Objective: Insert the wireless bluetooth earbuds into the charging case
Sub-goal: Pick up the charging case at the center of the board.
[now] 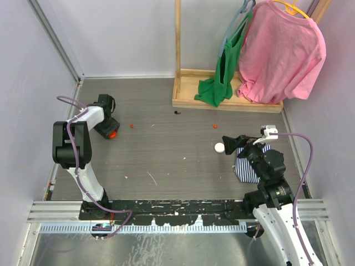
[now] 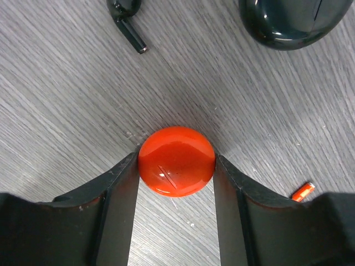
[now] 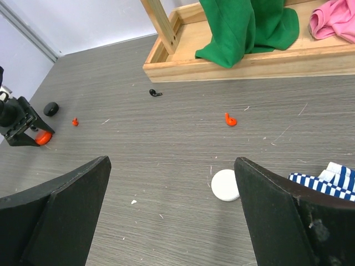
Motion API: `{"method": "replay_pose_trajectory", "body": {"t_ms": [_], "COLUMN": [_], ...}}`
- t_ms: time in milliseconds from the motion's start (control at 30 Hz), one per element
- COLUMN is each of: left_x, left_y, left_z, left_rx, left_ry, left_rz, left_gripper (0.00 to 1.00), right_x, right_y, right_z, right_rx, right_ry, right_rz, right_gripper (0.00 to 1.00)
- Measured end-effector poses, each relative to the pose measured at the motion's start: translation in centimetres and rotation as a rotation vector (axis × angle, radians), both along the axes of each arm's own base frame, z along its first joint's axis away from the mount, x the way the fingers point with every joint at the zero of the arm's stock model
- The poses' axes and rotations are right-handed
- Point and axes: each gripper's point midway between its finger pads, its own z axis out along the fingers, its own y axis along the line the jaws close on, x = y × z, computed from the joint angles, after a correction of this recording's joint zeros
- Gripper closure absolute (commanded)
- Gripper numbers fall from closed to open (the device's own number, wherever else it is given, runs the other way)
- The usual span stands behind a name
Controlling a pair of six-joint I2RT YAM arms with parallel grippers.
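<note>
My left gripper (image 2: 176,159) is shut on a round red charging case (image 2: 176,161) lying on the table, one finger pressing each side of it. Beyond it lie a black earbud (image 2: 128,25) and a black case (image 2: 288,22); a small red earbud piece (image 2: 303,192) lies to the right. From above, the left gripper (image 1: 111,132) is at the table's far left. Red earbuds (image 1: 132,125) (image 1: 215,126) and a black earbud (image 1: 176,112) lie mid-table. My right gripper (image 3: 171,162) hangs open above the table, with a white case (image 3: 225,185) just inside its right finger.
A wooden rack base (image 1: 222,102) at the back carries a green cloth (image 1: 222,77) and a pink shirt (image 1: 283,50). A blue-striped cloth (image 1: 247,166) lies under the right arm. Walls close in on the left and right.
</note>
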Motion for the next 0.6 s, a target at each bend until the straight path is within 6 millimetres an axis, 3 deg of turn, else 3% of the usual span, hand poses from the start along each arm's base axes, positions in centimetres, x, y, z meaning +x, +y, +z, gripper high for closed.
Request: {"method": "replay_pose_trajectory", "body": {"t_ms": [100, 333, 567, 600], "left_x": [0.1, -0.1, -2.9, -3.0], "left_y": [0.0, -0.2, -1.2, -1.5], "left_z": [0.1, 0.1, 0.1, 0.7], "left_rx": [-0.003, -0.013, -0.052, -0.054], "left_ry": [-0.004, 0.003, 0.032, 0.015], "left_rz": [-0.003, -0.033, -0.102, -0.116], "left_gripper": [0.59, 0.58, 0.59, 0.59], "right_x": [-0.1, -0.4, -0.8, -0.8], "right_y": [0.2, 1.5, 2.7, 2.8], "right_z": [0.1, 0.0, 0.0, -0.1], "right_rx": [0.002, -0.004, 0.002, 0.003], "right_ry": [-0.003, -0.012, -0.017, -0.013], "right_rz": [0.014, 0.096, 0.166, 0.175], "right_gripper": [0.0, 0.0, 0.0, 0.0]}}
